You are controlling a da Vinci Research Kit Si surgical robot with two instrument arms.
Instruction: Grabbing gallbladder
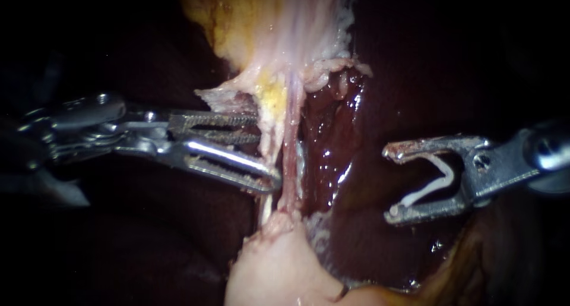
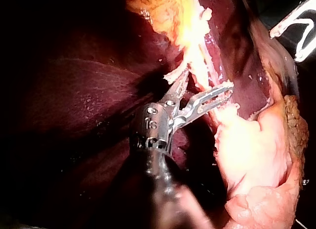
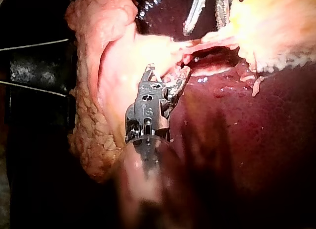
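While the left instrument (image 1: pixel 269 153) holds its toothed jaws wide apart at the gallbladder's (image 1: pixel 279 38) ragged lower edge beside a tube (image 1: pixel 289 163), gripping nothing, the right instrument (image 1: pixel 388 182) waits well apart across bare liver (image 1: pixel 338 139), jaws cradling a white clip (image 1: pixel 427 192)

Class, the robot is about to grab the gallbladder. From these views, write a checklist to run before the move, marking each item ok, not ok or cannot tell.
1. Left instrument open for the bite: ok.
2. Pale strand reaches into its opening: ok.
3. Strand gripped from both sides: not ok.
4. Strand is the right tissue to grab: cannot tell.
5. Right instrument apart from the strand: ok.
6. White clip seated in the right instrument: ok.
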